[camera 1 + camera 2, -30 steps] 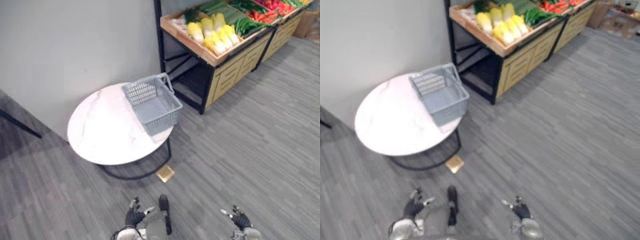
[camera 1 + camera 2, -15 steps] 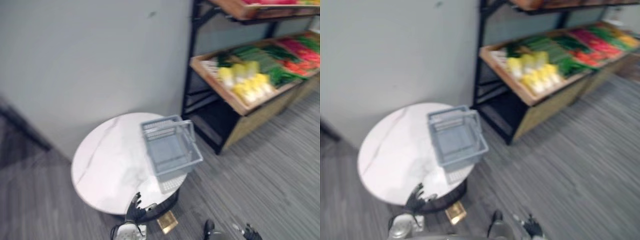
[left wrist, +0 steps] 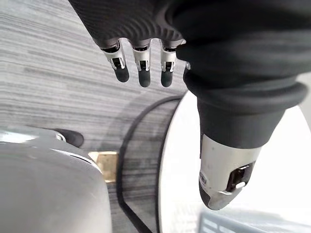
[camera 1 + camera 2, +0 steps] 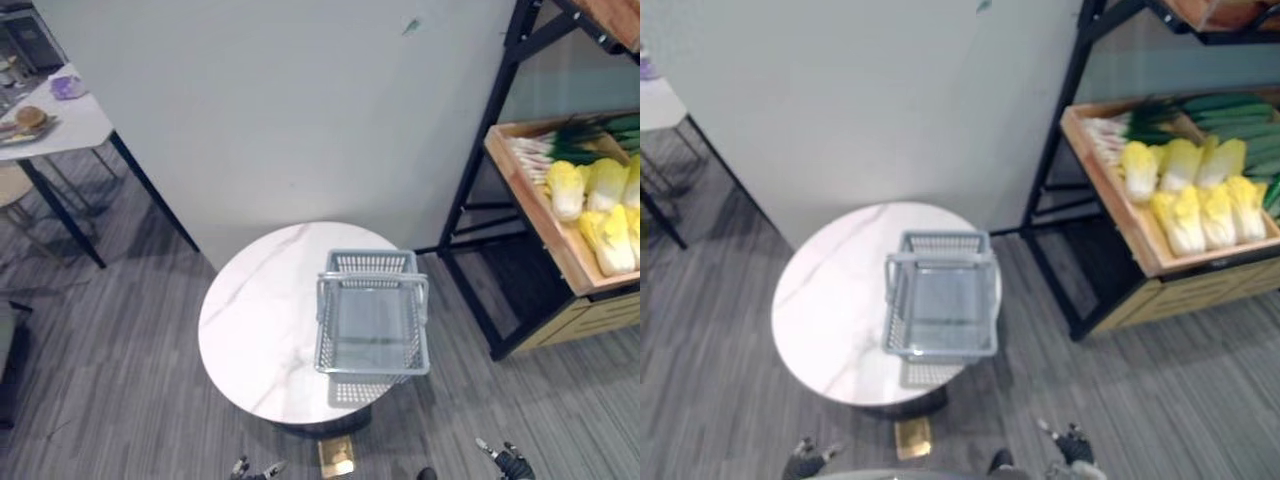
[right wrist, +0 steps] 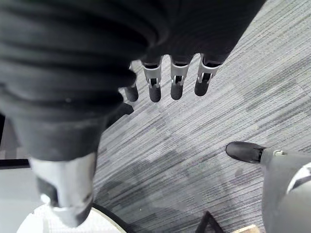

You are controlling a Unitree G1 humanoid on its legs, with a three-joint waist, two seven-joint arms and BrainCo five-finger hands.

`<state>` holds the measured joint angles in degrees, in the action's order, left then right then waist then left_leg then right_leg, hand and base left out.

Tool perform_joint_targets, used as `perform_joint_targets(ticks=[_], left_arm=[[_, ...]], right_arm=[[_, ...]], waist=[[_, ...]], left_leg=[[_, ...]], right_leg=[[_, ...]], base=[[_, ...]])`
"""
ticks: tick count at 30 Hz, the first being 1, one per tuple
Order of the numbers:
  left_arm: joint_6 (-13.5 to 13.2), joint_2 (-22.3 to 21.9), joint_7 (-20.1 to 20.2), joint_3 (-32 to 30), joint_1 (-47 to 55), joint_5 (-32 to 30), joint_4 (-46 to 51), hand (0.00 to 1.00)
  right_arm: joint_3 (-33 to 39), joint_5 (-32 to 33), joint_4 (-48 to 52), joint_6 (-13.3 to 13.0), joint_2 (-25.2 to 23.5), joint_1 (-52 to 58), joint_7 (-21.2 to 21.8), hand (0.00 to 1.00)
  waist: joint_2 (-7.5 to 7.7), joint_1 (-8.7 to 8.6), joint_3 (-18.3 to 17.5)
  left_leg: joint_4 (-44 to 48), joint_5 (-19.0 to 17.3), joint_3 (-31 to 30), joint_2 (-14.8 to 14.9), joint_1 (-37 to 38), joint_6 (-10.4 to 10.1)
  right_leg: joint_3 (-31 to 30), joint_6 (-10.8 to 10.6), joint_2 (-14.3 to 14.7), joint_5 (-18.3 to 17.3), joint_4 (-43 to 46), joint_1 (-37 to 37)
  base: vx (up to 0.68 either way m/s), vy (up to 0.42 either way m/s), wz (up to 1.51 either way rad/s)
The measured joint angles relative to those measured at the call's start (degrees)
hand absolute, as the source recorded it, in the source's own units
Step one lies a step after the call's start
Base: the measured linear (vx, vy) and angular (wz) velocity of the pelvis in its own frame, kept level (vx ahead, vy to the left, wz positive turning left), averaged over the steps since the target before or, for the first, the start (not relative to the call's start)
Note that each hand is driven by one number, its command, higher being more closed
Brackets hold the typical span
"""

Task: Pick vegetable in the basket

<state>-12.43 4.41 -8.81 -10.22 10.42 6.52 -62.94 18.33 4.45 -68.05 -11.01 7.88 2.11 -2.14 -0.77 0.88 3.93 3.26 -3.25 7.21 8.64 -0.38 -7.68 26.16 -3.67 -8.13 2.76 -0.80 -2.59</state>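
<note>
An empty grey wire basket (image 4: 372,325) with its handle up stands on the right part of a round white marble table (image 4: 262,330). Yellow cabbages (image 4: 1188,190) and green leeks (image 4: 590,135) lie on a wooden shelf (image 4: 1118,205) to the right of the table. My left hand (image 3: 141,68) hangs open low in front of the table's near edge, holding nothing. Over the floor to the right hangs my right hand (image 5: 175,82), fingers straight and empty. Both hands are well short of the basket and the vegetables.
A grey wall stands behind the table. The shelf's black metal frame (image 4: 478,175) rises right of the basket. A second white table (image 4: 60,125) with a plate is at the far left. A small tan square (image 4: 336,458) lies on the floor under the table's front.
The whole picture has shifted as the camera moved: table and basket now sit in the middle, the shelf at the right edge. Both hands stay open and low.
</note>
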Motion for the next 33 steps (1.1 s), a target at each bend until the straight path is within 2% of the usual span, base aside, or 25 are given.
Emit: perform_joint_targets(ticks=[4, 7, 8, 11, 13, 15, 17, 19, 22, 23, 25, 26, 28, 31, 32, 33], left_arm=[[1.5, -0.4, 0.3, -3.8, 1.0, -0.5, -3.2, 0.00], [1.9, -0.3, 0.4, -6.1, 2.3, -1.1, -3.2, 0.00], [2.0, -0.3, 0.4, -6.5, 2.4, -1.2, -3.2, 0.00], [2.3, -0.1, 0.7, -8.7, 2.1, -3.0, -3.2, 0.00], [3.2, 0.3, 1.8, -10.6, 2.2, -3.4, -3.6, 0.00], [3.4, 0.5, 2.8, -11.6, 2.3, -4.2, -4.5, 0.00], [3.9, 0.6, 3.4, -11.8, 2.3, -5.2, -4.9, 0.00], [3.9, 1.1, 5.0, -10.0, 2.5, -5.1, -4.9, 0.00], [3.8, 2.5, 6.3, -5.6, 2.2, -5.0, -4.6, 0.00], [3.8, 2.8, 6.6, -5.0, 2.2, -5.0, -4.4, 0.00], [4.0, 3.3, 7.1, -3.2, 2.2, -4.9, -4.4, 0.00], [4.2, 3.3, 7.2, -2.6, 2.2, -4.5, -4.3, 0.00], [4.2, 3.8, 7.3, -1.4, 2.1, -4.5, -4.2, 0.00], [4.2, 4.1, 7.3, -1.2, 1.9, -4.5, -4.0, 0.00], [4.3, 4.6, 7.0, -1.3, 1.3, -4.5, -3.6, 0.00], [4.3, 4.8, 6.9, -1.3, 1.2, -4.5, -3.1, 0.00]], right_arm=[[2.9, 0.0, -0.6, 0.3, -0.8, -0.1, 0.1, 0.00], [5.1, 0.0, -0.5, 0.2, -1.1, 0.4, -0.1, 0.00], [8.3, 0.1, -0.4, 0.2, -0.8, 0.9, -0.4, 0.00], [15.6, 0.4, -0.4, 0.5, 0.6, 1.4, -0.6, 0.00], [23.2, 0.4, -0.4, 1.2, 4.7, 0.5, -0.9, 0.00], [24.3, -0.3, 1.0, 2.0, 9.6, -0.5, -1.6, 0.00], [19.7, -2.7, 7.4, 2.7, 13.5, -1.1, -2.5, 0.00], [6.7, -7.9, 24.8, 3.1, 18.2, -0.9, -2.4, 0.00], [-4.1, -13.7, 40.8, 1.3, 22.6, -3.2, -0.3, 0.00], [-6.0, -14.2, 42.8, 1.1, 22.9, -4.0, 0.1, 0.00], [-14.1, -15.8, 49.7, 0.5, 23.9, -6.3, 1.8, 0.00], [-20.5, -15.8, 53.8, -0.4, 24.8, -8.1, 3.2, 0.00], [-27.2, -15.8, 56.6, -1.3, 25.1, -11.6, 4.5, 0.00], [-36.5, -15.8, 56.8, -1.8, 25.1, -19.5, 5.8, 0.00], [-41.7, -16.0, 56.2, -1.8, 25.1, -25.5, 6.5, 0.00], [-43.3, -16.0, 55.8, -1.9, 25.0, -27.5, 6.5, 0.00]], waist=[[-0.14, 0.04, -0.2], [0.92, -0.07, -0.1], [1.11, -0.91, -0.1], [1.11, -1.25, -0.3], [1.08, -2.42, -0.7], [0.86, -2.41, -1.0], [0.34, -2.98, -1.1], [0.51, -4.97, -1.2], [1.38, -5.18, -1.5], [1.72, -5.11, -1.5], [3.17, -4.29, -1.5], [3.83, -3.36, -1.8], [4.00, -2.27, -1.8], [4.29, -1.41, -1.7], [5.08, -0.19, -1.0], [5.32, 0.56, -0.9]], left_leg=[[-4.1, -0.1, 2.2, 0.3, 1.1, 0.3], [-4.5, -0.4, 4.7, 0.1, 1.9, 0.4], [-4.9, -0.9, 5.4, -0.1, 2.5, 0.4], [-5.2, -1.4, 7.6, -0.3, 3.6, 0.2], [-5.2, -2.0, 9.2, -0.6, 4.2, 0.3], [-5.3, -2.2, 11.2, -1.0, 5.0, 0.5], [-5.5, -2.5, 12.7, -1.3, 5.7, 0.6], [-5.4, -3.0, 13.7, -1.3, 5.7, 0.6], [-5.1, -3.1, 14.2, -1.3, 5.8, 0.6], [-5.1, -3.1, 14.2, -1.2, 5.8, 0.6], [-5.0, -3.1, 13.9, -1.2, 5.6, 0.6], [-5.0, -3.1, 13.6, -1.3, 5.6, 0.6], [-5.0, -3.0, 12.3, -1.5, 5.5, 0.8], [-4.9, -2.5, 10.2, -2.0, 4.4, 1.5], [-4.8, -1.9, 8.7, -2.1, 3.3, 1.7], [-4.8, -1.8, 8.1, -2.1, 3.0, 1.7]], right_leg=[[-0.8, -0.6, 1.6, 1.9, -3.6, 0.0], [-3.4, -1.0, 1.9, 2.7, -5.2, 0.1], [-4.7, -1.0, 1.8, 2.8, -5.2, 0.1], [-6.8, -1.3, 1.7, 3.0, -5.2, -0.2], [-8.4, -1.5, 1.6, 3.4, -5.2, -0.5], [-10.9, -1.4, 1.7, 4.3, -5.1, -1.4], [-12.6, -1.2, 1.7, 4.6, -5.0, -1.9], [-13.8, -1.1, 1.9, 5.0, -4.6, -2.8], [-14.3, -1.1, 2.0, 5.0, -4.1, -3.2], [-14.2, -1.1, 2.0, 5.0, -4.0, -3.1], [-13.9, -1.1, 2.0, 5.0, -3.9, -3.1], [-13.6, -1.1, 1.8, 5.0, -3.9, -3.0], [-12.3, -1.1, 1.4, 5.0, -4.0, -2.3], [-10.5, -1.1, 0.6, 5.0, -4.0, -2.2], [-9.0, -1.1, 0.3, 5.0, -4.0, -2.2], [-8.6, -1.1, 0.3, 5.0, -4.0, -2.2]], base=[[-0.07, 0.008, -0.07], [-0.05, 0.014, -0.36], [-0.03, 0.022, -0.30], [0.02, 0.030, -0.39], [0.06, 0.037, -0.33], [0.08, 0.043, -0.56], [0.07, 0.037, -0.50], [0.04, 0.012, -0.30], [0.01, -0.018, -0.14], [-0.02, -0.043, 0.05], [-0.03, -0.035, 0.08], [-0.03, -0.021, 0.13], [-0.02, -0.012, 0.27], [-0.03, -0.006, 0.44], [-0.03, -0.021, 0.49], [-0.03, -0.031, 0.43]])
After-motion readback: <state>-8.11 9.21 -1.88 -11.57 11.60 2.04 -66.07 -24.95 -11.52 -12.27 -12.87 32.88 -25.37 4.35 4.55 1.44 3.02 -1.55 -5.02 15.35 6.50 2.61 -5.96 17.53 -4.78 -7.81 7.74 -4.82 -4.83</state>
